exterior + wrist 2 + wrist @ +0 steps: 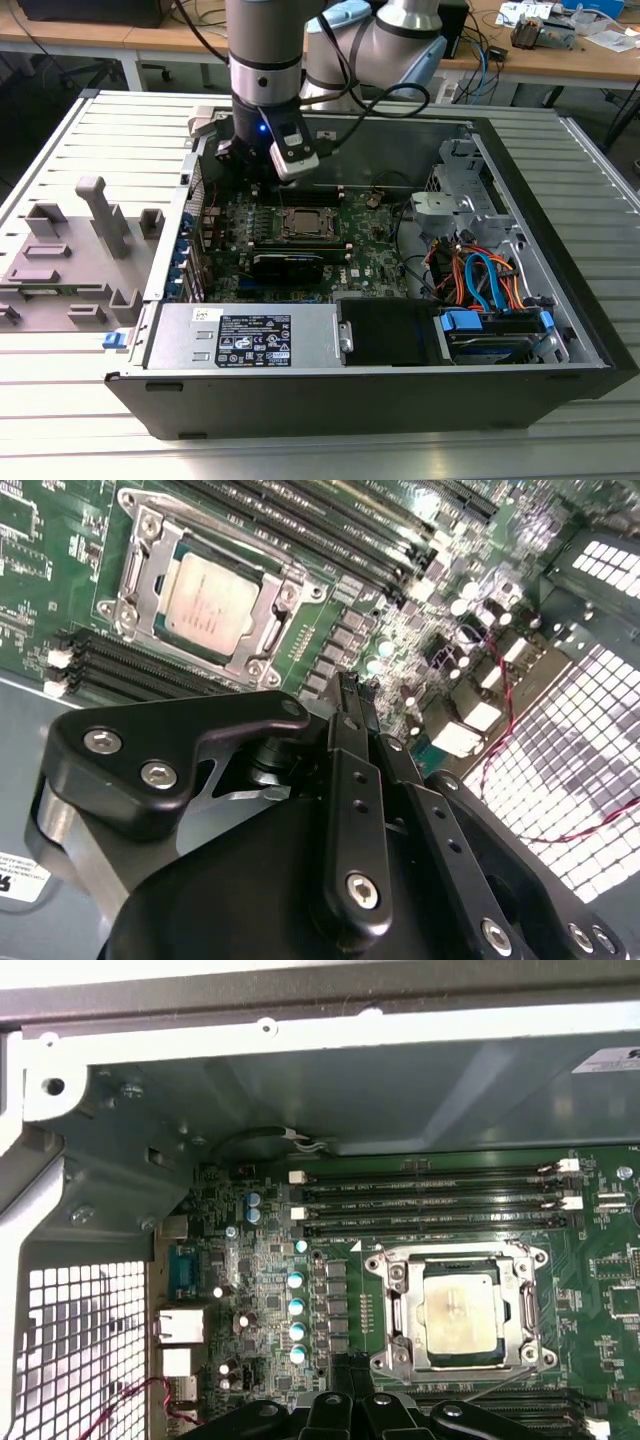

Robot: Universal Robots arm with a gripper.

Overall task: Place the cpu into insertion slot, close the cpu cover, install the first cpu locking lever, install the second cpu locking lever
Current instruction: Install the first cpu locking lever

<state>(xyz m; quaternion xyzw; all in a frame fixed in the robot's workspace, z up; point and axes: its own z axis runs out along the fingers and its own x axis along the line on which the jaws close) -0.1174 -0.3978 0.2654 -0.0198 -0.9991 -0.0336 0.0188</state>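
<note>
So your cpu is already sitting in the insertion slot, near the middle of the motherboard, and the cpu cover is folded down flat around it, chip showing through the window. Same picture in the second wrist view: cpu framed by the cover. Your gripper hangs just beside the socket over the green board, fingers pinched together with nothing between them. The memory slots run alongside the socket toward the case wall.
</note>
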